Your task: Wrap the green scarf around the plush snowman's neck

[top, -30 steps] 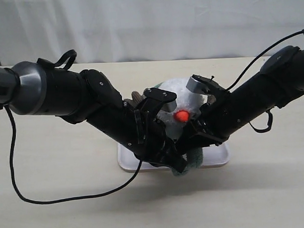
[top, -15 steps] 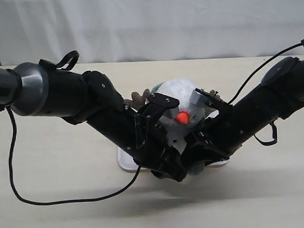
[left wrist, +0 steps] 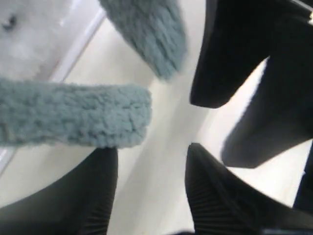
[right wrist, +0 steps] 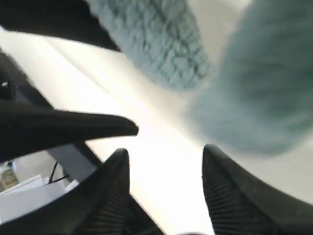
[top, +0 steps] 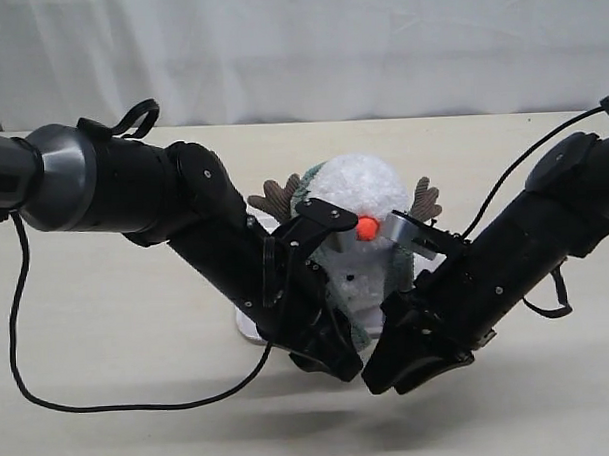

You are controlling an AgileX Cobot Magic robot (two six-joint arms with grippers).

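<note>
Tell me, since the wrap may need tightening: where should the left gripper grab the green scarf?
Probably the blunt free end of the green scarf, just beyond the open left gripper. Approach from in front of the plush snowman, jaws across the flat strip, which looks thin there.

Fluffy white two-ball plush snowman (top: 355, 196) stands upright on a flat white rectangular tray (top: 248, 326), midway between the left and right edges of the beige tabletop (top: 117, 305). Its orange nose (top: 366, 227) faces the near edge. Brown corduroy branch arms (top: 276, 199) stick out on both sides. Muted grey-green fuzzy knit scarf (top: 362, 328) hangs down the body front. The black left gripper (top: 341, 365) and black right gripper (top: 382, 375) sit low by the tray's near rim, tips almost meeting. Both jaws are part open.
</note>
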